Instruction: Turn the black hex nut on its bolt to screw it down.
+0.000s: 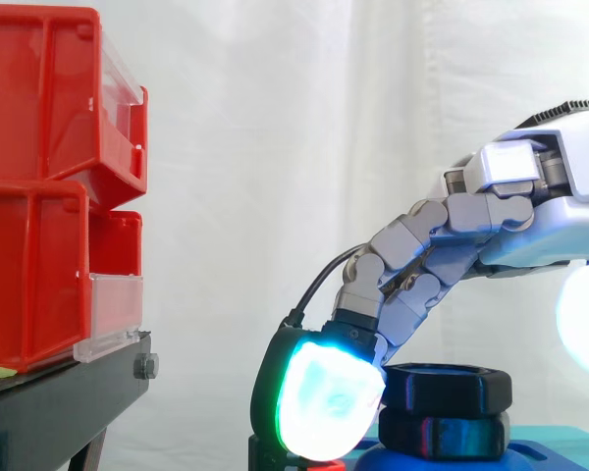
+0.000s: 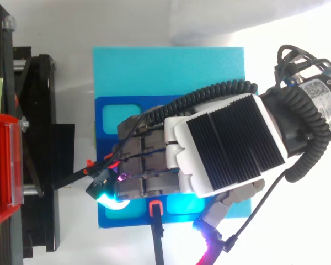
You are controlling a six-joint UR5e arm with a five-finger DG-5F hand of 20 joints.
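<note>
Nut (image 1: 450, 386): black and six-sided. It sits on a black collar (image 1: 442, 434) above the blue base (image 1: 545, 456), at 5 o'clock in the side view.
Hand (image 1: 442, 221): my fingers are curled down over the nut. One glowing pad (image 1: 324, 397) looks pressed against its flank at 9 o'clock. A second pad (image 1: 584, 314) glows at 3 o'clock, well apart from the nut, so I judge this a hook on one side and not a two-sided pinch.
Feel: I expect the nut to be rigid and light, with smooth flats that a soft pad could slide across. It should resist only through the thread of the bolt.
Hold: the best purchase is on two opposite flats, or with a pad seated behind a corner so the push goes round the axis and not across it.
Risk: a push on one side only may slip off the corner or tip the stack sideways.
Side view: this gives me the nut's height above the collar and shows where the pad meets its flank. Red bins (image 1: 49, 196) on a black stand (image 1: 69, 392) are at 9 o'clock.
Top view: the back of my hand (image 2: 226, 146) covers the nut. I can see the base (image 2: 106, 221) lying on a cyan plate (image 2: 165, 66), my arm coming in from 3 o'clock, and my fingers pointing toward 9 o'clock.
</note>
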